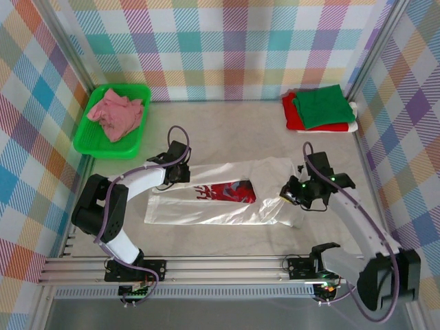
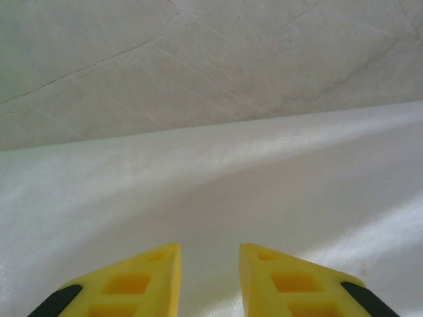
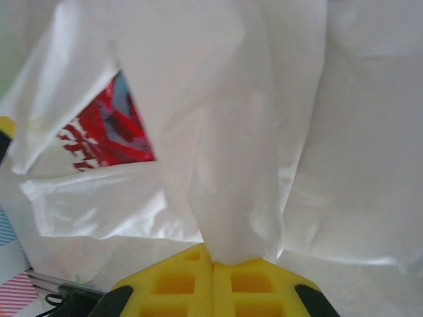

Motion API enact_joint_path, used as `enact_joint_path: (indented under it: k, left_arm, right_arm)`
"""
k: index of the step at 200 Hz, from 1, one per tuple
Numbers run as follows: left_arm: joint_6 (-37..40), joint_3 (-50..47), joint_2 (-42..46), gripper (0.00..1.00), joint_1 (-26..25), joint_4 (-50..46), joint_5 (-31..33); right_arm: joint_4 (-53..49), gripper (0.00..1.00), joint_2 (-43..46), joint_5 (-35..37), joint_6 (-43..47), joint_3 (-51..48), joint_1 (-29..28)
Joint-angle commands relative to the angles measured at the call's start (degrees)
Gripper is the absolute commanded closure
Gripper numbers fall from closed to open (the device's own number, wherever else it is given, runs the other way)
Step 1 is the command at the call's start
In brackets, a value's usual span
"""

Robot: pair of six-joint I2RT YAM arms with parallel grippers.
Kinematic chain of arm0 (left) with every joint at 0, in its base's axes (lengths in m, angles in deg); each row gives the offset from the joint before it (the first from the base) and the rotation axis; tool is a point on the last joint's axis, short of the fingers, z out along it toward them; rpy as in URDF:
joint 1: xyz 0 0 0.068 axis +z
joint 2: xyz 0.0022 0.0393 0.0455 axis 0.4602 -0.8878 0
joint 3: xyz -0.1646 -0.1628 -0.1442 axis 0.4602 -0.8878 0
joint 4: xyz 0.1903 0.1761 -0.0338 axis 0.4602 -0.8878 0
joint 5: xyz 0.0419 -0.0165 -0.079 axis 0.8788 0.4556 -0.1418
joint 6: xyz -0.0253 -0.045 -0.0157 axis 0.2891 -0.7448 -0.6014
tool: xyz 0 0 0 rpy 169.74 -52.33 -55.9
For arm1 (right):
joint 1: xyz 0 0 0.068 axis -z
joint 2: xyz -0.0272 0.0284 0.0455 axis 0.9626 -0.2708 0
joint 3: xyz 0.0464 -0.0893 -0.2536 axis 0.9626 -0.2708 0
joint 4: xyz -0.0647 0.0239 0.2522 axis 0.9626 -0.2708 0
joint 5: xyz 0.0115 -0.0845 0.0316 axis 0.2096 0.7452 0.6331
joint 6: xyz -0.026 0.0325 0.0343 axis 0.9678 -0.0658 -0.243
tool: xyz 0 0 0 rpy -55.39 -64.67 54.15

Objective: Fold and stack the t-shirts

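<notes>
Right pincer (image 3: 213, 264): yellow fingers pressed together and clamped on a gathered fold of the white t-shirt (image 3: 357, 165). In the right wrist view the fold is seen rising straight from the fingertips. In the top view the pincer (image 1: 289, 195) is placed at the shirt's right end, where the grip is too small to be read.

Left pincer (image 2: 210, 254): fingers held apart, with smooth white cloth (image 2: 231, 198) seen through the gap. Whether the cloth is touched cannot be told. In the top view the pincer (image 1: 180, 173) is set at the shirt's far left edge.

White t-shirt (image 1: 206, 206): spread as a long band across the middle of the bench (image 1: 227, 130), between the two arms. Its left part lies flat and its right end is bunched.

Chest print (image 1: 223, 193): red and dark, face up near the middle of the band. The right wrist view (image 3: 109, 132) adds detail: ragged red marks with a blue-grey patch, partly covered by a turned-over white flap.

Pink t-shirt (image 1: 115, 113): crumpled, lying inside the green tray (image 1: 103, 152) at the far left corner.

Green t-shirt (image 1: 322, 106): folded, laid on top of the red t-shirt (image 1: 290, 113) at the far right corner, well apart from the white one.

Bench surface: pale and finely scratched, as recorded in the left wrist view (image 2: 165, 59) beyond the cloth's straight edge.
</notes>
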Motion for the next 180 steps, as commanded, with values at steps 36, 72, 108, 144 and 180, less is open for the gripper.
enact_joint_path:
  k: [36, 72, 108, 144, 180]
  left_arm:
    - [0.6, 3.1, -1.1, 0.7, -0.4, 1.2, -1.4]
    - [-0.2, 4.0, -2.9, 0.7, -0.4, 1.2, -2.8]
    - [0.1, 4.5, -3.1, 0.7, -0.3, 0.8, -1.7]
    - [0.2, 5.8, -3.4, 0.68, 0.6, 1.1, -2.6]
    - [-0.3, 8.8, -7.4, 0.66, 4.8, -1.9, -6.5]
  right_arm:
    - [-11.4, 1.0, 8.7, 2.0, -10.3, -6.2, 0.2]
    - [-7.3, 1.0, 8.9, -1.4, -13.1, -15.8, 0.0]
    - [-14.1, 0.75, 9.9, 6.6, -11.9, -7.9, 0.0]
    - [-10.1, 0.6, 4.7, 12.9, -5.6, 1.9, -0.1]
    - [2.3, 0.75, -12.5, 15.5, -1.0, 7.0, -3.3]
